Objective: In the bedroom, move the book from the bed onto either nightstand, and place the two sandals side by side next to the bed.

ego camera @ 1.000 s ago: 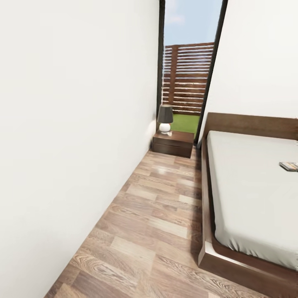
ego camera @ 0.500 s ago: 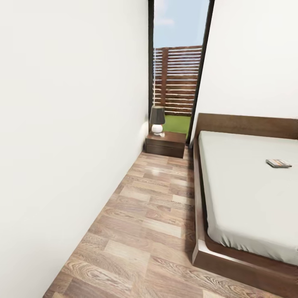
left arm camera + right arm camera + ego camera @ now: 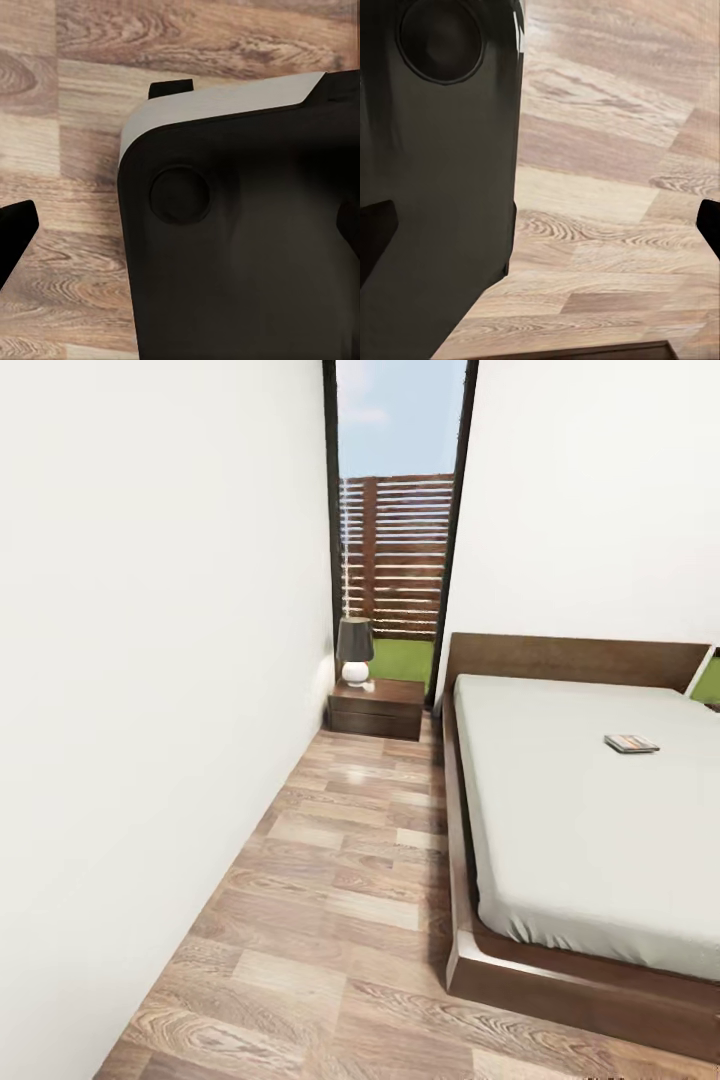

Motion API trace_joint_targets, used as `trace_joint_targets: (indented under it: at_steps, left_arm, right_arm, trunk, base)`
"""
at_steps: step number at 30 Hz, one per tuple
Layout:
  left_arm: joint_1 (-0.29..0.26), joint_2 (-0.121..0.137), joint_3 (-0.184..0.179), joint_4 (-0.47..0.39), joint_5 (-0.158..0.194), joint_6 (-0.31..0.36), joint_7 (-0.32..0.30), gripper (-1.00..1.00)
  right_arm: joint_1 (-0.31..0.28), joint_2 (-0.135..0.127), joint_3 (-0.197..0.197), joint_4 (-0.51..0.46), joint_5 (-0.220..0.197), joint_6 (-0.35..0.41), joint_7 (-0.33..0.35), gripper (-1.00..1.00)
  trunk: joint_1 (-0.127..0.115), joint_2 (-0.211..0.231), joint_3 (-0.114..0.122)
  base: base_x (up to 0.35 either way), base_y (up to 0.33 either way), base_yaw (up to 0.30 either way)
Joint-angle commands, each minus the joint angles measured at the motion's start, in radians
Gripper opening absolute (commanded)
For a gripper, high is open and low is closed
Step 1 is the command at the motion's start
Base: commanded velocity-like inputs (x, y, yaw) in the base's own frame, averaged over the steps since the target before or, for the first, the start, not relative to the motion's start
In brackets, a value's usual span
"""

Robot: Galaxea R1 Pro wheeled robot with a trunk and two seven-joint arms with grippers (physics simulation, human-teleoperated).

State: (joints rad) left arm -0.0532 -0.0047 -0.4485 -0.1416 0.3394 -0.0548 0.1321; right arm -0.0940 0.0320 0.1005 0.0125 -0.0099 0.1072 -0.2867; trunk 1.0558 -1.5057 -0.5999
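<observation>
Book (image 3: 631, 743) lies flat on the bed (image 3: 590, 810) mattress, far half, well apart from the nightstand (image 3: 376, 707) with lamp (image 3: 354, 650) in the wall corner; long axis runs roughly across the bed. Over the last second the whole view swung, bringing the book further into frame: camera turning toward the pickup, I judge. Left pincer (image 3: 15, 240) and right pincer (image 3: 540, 225) show fingertips at opposite frame edges over plank floor (image 3: 340, 880), so both stand apart and empty.

floor (image 3: 340, 880) brown wood-grain | mattress (image 3: 590, 810) off-white | nightstand (image 3: 377, 708) dark brown

Small table lamp (image 3: 354, 650) with dark conical shade and round white base; behind it, a tall narrow window (image 3: 398, 510) showing a slatted wooden fence (image 3: 396, 555), green grass (image 3: 404, 656).
</observation>
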Motion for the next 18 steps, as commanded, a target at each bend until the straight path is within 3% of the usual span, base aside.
trace_joint_targets:
  at_steps: [1, 18]
  left_arm:
    - [0.0, 0.0, -0.009, 0.0, 0.009, -0.004, 0.004, 1.0]
    - [0.0, 0.0, -0.009, 0.0, 0.009, -0.004, 0.004, 1.0]
  right_arm:
    - [-0.001, 0.0, 0.008, 0.001, -0.001, 0.005, -0.003, 1.0]
    - [-0.001, -0.001, 0.008, 0.001, -0.001, 0.005, -0.003, 1.0]
  trunk:
    - [0.0, 0.0, -0.001]
    - [0.0, 0.0, 0.0]
  base:
    - [0.0, 0.0, -0.203]
    - [0.0, 0.0, -0.209]
